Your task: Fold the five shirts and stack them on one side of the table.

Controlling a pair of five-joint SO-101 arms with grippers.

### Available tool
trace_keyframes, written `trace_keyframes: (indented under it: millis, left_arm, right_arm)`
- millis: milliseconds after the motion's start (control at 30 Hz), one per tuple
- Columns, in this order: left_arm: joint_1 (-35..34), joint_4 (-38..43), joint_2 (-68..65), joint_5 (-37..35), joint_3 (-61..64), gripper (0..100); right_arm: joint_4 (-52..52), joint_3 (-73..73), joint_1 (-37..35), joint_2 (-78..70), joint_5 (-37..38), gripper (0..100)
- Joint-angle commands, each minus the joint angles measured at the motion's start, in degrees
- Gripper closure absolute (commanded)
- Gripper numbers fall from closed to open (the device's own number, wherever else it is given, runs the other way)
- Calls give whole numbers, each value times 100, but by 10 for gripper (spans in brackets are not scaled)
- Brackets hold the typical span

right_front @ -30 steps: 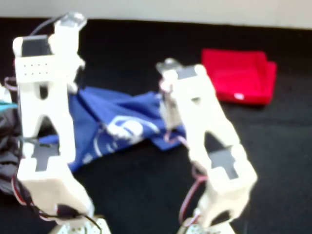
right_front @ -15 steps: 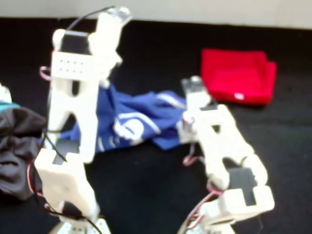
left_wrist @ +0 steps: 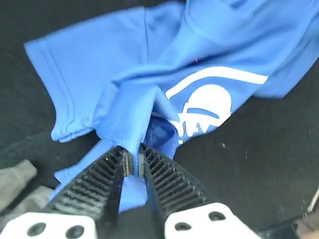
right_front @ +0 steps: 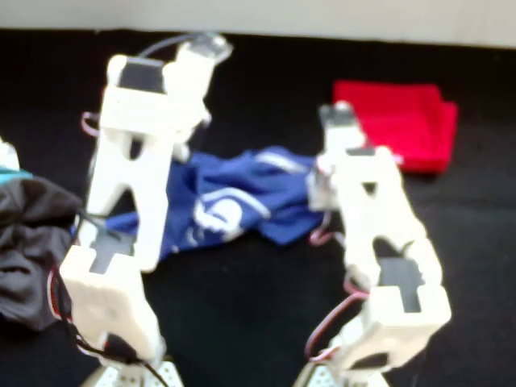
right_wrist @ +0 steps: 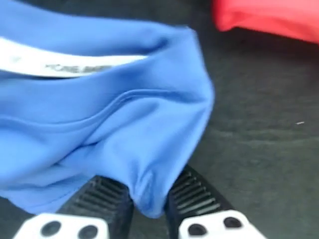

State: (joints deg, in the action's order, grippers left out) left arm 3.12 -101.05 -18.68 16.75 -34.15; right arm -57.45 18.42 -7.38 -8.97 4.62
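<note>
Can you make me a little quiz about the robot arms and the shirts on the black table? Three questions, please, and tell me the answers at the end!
1. True or false: the red shirt is already folded flat.
2. Pick one: what do the left gripper and the right gripper both pinch? A: the red shirt. B: the blue shirt. C: nothing at all.
3. Fill the gap: the heap of dark clothes lies on the ___ arm's side of the table.

Key: 1 true. 2 B. 3 left.
</note>
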Motion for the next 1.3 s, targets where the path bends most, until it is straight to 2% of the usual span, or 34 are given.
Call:
trace_keyframes:
  millis: [0, 267, 400, 500, 667, 800, 900, 1100, 1267]
  left_arm:
    - [207, -44, 708, -53, 303, 991]
    - [681, -44, 2132, -53, 470, 990]
    - [743, -26, 2211, -18, 1147, 989]
    - [444, 114, 2035, -18, 1868, 976]
    - [-593, 571, 1393, 35, 2299, 820]
    - [-1622, 949, 822, 141, 1815, 806]
    - [-2097, 932, 426, 141, 1068, 805]
    - [-2132, -35, 110, 141, -295, 803]
    - [-1552, -88, 444, 141, 453, 803]
  right_arm:
    - [-479, -673, 453, 31, -9, 993]
    - [-1807, -1833, 1429, 462, -9, 993]
    - [-2097, -1675, 1420, 1349, 9, 993]
    - [-2149, -1244, 1165, 1930, 264, 993]
    - [-2097, -637, 875, 2536, 308, 988]
    - [-2097, -620, 822, 2695, 308, 923]
    - [-2097, -620, 822, 2730, 308, 877]
    - [-2114, -629, 813, 2730, 281, 864]
    - [-2123, -629, 813, 2738, 281, 863]
